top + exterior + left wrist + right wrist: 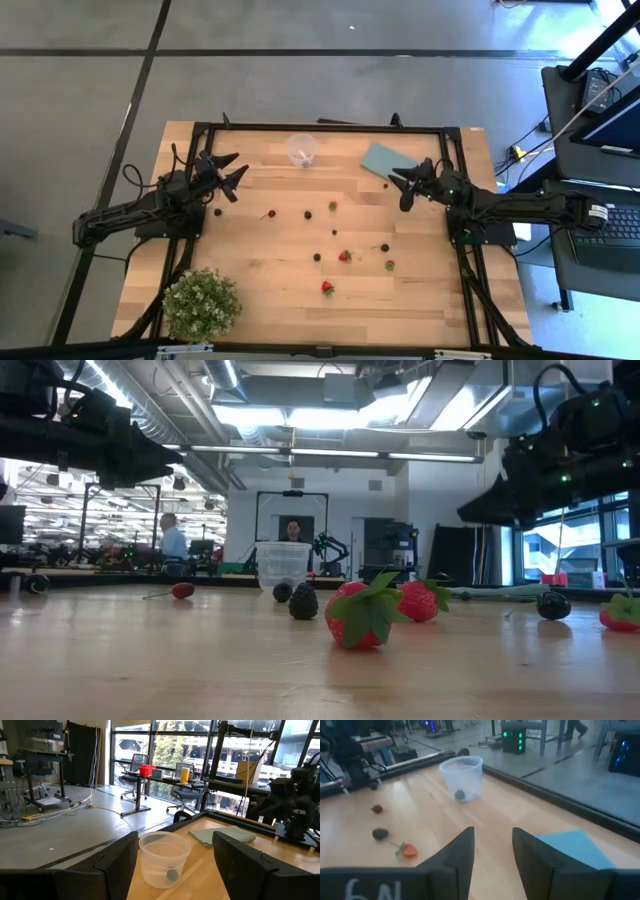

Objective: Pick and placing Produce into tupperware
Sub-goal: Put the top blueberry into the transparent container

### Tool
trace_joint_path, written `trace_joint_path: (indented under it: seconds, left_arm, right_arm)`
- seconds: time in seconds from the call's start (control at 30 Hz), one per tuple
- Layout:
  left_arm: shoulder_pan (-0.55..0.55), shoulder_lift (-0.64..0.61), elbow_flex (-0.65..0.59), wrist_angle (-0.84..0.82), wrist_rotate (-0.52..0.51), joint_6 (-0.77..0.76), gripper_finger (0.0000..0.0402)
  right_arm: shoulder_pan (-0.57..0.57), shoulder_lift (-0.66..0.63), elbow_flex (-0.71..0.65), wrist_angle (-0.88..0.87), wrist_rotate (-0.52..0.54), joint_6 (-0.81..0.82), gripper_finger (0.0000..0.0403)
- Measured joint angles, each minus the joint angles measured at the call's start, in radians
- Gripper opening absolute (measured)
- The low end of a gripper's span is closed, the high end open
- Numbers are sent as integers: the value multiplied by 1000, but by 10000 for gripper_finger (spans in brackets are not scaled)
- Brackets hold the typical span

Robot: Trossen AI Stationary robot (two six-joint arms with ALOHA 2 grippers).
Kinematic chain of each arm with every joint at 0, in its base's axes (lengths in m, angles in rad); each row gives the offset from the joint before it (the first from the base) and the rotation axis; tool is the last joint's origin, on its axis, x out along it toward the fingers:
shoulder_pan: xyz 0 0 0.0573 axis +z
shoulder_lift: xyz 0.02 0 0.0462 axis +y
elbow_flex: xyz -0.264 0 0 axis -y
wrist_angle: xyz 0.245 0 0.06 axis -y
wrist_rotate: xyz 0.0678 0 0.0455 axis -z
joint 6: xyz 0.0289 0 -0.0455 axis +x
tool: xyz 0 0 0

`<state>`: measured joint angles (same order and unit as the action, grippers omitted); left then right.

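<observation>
10 or so pieces of produce (345,256) lie loose on the wooden table (260,310), all on the plant side of the tupperware (302,150) and well apart from it. Farthest from the cup, a red strawberry (327,288) sits alone toward the front edge, with the potted plant (202,303) in the corner beyond it. Closer in, a second strawberry, dark berries and green bits are scattered in a loose band. 1 dark piece (460,794) already rests at the bottom of the cup.

The left gripper (232,172) hangs to 1 side of the tupperware, its fingers spread wide and empty, pointed at the cup. The right gripper (407,185) hangs on the opposite side, just past the flat teal piece (385,160), its fingers parted with only bare wood between them, so nothing is held.

Judging the risks: the small round berries would likely roll if a fingertip clips them off-centre, and those nearest the front edge have only the black rail to stop them going over. The clear cup looks light, so a finger catching its rim during a drop could tip or push it. It stands just beside the black rail (330,127) at the back, leaving little room behind it. Both arms reaching for the cup at once could meet above it. The front right of the table offers the most open room.
</observation>
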<state>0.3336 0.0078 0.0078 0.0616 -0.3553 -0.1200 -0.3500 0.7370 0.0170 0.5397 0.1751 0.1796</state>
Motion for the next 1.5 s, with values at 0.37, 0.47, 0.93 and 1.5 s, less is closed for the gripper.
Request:
trace_joint_path:
  seconds: [0.37,0.47,0.93,1.5]
  left_arm:
    - [0,0,0,0,0,0,247]
    - [0,0,0,0,0,0,247]
    - [0,0,0,0,0,-2,247]
    - [0,0,0,0,0,-4,247]
  right_arm:
    - [0,0,0,41,0,-30,135]
    - [0,0,-6,61,1,-30,135]
    - [19,142,-11,216,73,-30,135]
    - [27,441,-11,431,177,33,136]
